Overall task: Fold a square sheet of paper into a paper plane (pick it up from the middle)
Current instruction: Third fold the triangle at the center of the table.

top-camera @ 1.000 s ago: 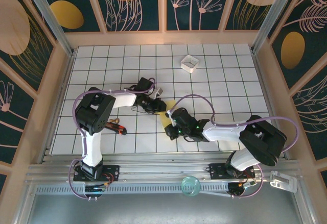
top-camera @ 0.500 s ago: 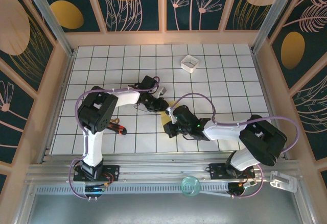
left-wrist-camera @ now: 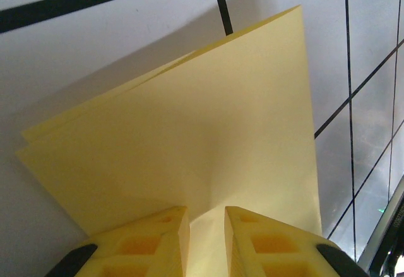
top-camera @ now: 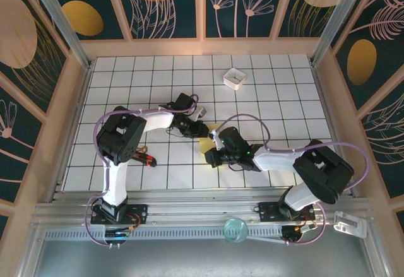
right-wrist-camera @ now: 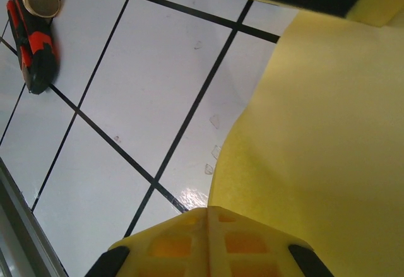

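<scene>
**Item:** square sheet of paper, yellow, doubled into layers, lying mid-surface between the two arms.

**Position:** we find it straight ahead of the left tool, its layers fanning away from the tips toward a far corner. At the right tool it spreads off to the right, its edge lifted off the tiles.

**Left tool:** jaws narrowly apart with paper between them; whether they pinch it we cannot tell.

**Right tool:** closed, seemingly on the lifted edge.

**Judgement:** both arms are equally near, and we expect the next crease to follow the line joining the tools.
</scene>
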Action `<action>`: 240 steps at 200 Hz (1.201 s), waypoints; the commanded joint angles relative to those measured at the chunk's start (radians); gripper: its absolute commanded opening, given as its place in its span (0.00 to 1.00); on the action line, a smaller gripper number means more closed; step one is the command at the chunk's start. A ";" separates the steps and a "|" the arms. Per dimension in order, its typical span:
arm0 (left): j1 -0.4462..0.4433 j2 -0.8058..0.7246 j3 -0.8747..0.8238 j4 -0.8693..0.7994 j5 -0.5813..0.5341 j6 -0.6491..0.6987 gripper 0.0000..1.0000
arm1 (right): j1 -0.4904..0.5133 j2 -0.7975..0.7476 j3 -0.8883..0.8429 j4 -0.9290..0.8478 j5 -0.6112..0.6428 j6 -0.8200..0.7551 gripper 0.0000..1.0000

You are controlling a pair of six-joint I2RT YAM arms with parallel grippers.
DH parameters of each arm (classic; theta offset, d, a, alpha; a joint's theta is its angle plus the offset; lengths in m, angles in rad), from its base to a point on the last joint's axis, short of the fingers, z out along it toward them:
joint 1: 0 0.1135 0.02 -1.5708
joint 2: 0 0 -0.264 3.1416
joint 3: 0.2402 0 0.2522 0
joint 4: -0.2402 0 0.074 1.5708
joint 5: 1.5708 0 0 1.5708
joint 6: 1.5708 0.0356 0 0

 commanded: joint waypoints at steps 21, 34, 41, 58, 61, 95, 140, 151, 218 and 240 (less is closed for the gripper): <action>-0.012 0.093 -0.016 0.016 -0.132 0.041 0.24 | -0.050 0.008 -0.018 0.034 -0.053 0.006 0.05; -0.012 0.091 -0.016 0.015 -0.132 0.043 0.24 | -0.064 0.013 -0.018 0.029 -0.060 0.004 0.04; -0.012 0.090 -0.014 0.016 -0.133 0.042 0.24 | -0.071 0.015 -0.018 0.026 -0.061 0.002 0.05; -0.011 0.091 -0.014 0.016 -0.133 0.042 0.24 | -0.086 0.016 -0.018 0.020 -0.064 0.000 0.05; -0.013 0.090 -0.014 0.016 -0.133 0.042 0.24 | -0.089 0.016 -0.018 0.019 -0.065 -0.002 0.05; -0.011 0.084 -0.011 0.016 -0.140 0.039 0.26 | -0.109 0.015 -0.020 0.017 -0.090 -0.011 0.05; -0.013 0.057 0.005 0.030 -0.143 0.018 0.33 | -0.123 -0.019 -0.057 0.041 -0.140 -0.018 0.03; -0.013 0.040 0.011 0.040 -0.140 0.005 0.34 | -0.124 -0.023 -0.071 0.055 -0.147 -0.013 0.02; -0.017 -0.072 -0.050 0.182 -0.050 -0.127 0.37 | -0.124 -0.032 -0.110 0.114 -0.161 0.019 0.00; -0.021 -0.076 -0.062 0.205 -0.031 -0.149 0.37 | -0.124 -0.030 -0.105 0.119 -0.164 0.020 0.00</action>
